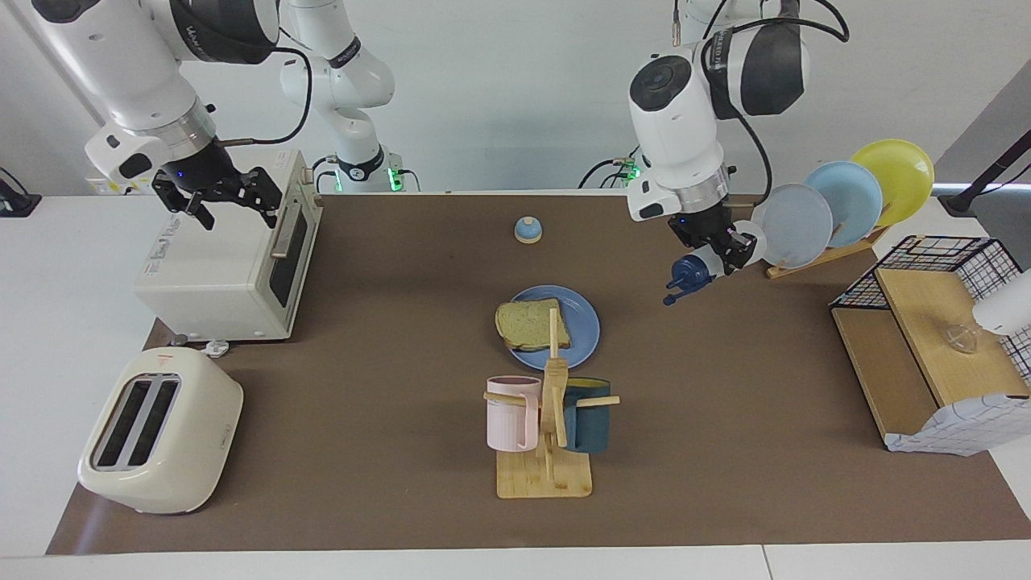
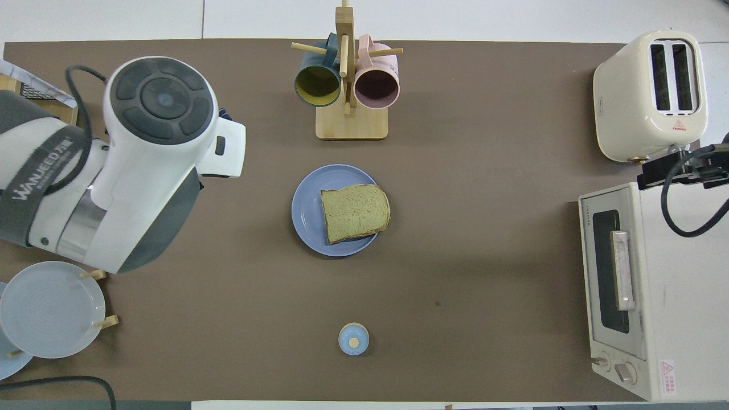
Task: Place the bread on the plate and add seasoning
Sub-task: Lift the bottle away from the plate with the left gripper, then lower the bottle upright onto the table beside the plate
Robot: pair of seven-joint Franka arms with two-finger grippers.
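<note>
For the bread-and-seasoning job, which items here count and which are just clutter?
Job items:
- bread, lying on the plate
- seasoning bottle, held in the left tool over the mat beside the plate rack

Just lying about:
- bell
- mug stand with two mugs
- toaster
- toaster oven
- wire basket shelf

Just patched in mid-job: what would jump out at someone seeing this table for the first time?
The bread lying on the blue plate mid-table, just nearer the robots than the mug rack. Then the left pincer, raised over the mat beside the plate rack, shut on the seasoning bottle, cap pointing down. The right pincer waits, open, above the toaster oven.
</note>
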